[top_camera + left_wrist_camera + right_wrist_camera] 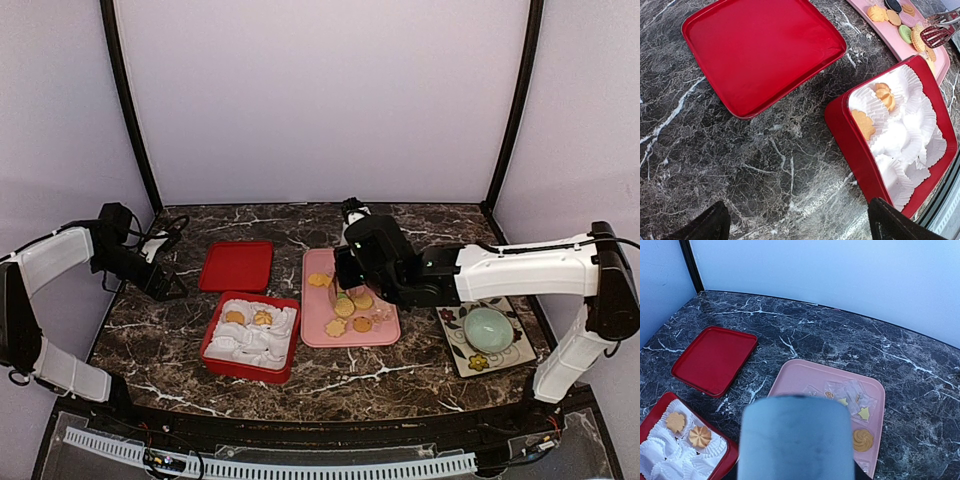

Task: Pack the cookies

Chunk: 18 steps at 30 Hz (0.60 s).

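Top external view: we find the cookies [345, 308] in two places. Most lie on the pink tray [322, 262] at the middle of the bench [420, 225], spread over the far and near halves of the tray. Two more cookies [885, 95] sit in the red box [245, 368], which stands just left of the tray, toward the near side. They are at the far-left corner of the box, among white paper cups [262, 345]. The red lid [236, 266] lies flat on the bench on the far side of the box, apart from it.

The left end effector [168, 286] is at the left edge of the bench, left of the lid. In the left wrist view its two dark fingers [710, 225] stand wide apart, released, with only bare bench between them.

The right end effector [345, 285] is over the pink tray, above the cookies. In the right wrist view a blurred grey-blue mass [795, 440] covers the fingers, so we cannot tell whether they are released, clenched or grasping. In the left wrist view a slotted metal utensil [937, 32] shows over the cookies on the tray. We cannot tell what holds it.

A pale green bowl [487, 327] rests on a flowered mat [515, 352] at the right of the bench, well apart from the tray.
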### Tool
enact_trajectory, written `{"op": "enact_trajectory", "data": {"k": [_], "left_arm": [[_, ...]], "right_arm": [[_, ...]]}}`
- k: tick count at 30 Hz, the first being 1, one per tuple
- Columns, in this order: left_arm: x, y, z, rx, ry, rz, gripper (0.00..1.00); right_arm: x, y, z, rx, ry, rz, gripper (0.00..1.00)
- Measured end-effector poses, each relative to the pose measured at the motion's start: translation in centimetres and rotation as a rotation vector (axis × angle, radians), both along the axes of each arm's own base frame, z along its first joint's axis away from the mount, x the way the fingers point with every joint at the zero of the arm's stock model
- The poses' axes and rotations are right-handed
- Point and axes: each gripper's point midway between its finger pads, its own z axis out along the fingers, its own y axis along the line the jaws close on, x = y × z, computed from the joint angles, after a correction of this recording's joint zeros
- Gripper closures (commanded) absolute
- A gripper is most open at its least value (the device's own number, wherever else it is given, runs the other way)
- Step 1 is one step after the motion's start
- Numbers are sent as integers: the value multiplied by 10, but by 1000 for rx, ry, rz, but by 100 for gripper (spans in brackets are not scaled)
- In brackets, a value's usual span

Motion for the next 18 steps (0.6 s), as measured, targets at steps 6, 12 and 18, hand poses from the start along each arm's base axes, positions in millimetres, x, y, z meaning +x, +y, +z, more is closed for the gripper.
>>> {"op": "enact_trajectory", "data": {"k": [6,12,18], "left_arm": [[-1,0,0,0,3,0,1],[-3,0,0,-1,8,0,1],[-3,0,0,-1,10,0,1]], "right_arm": [[-1,-3,-5,3,4,-5,58],[-4,-9,-20,-24,22,-8,58],[-4,-8,-21,-7,25,-10,58]]}}
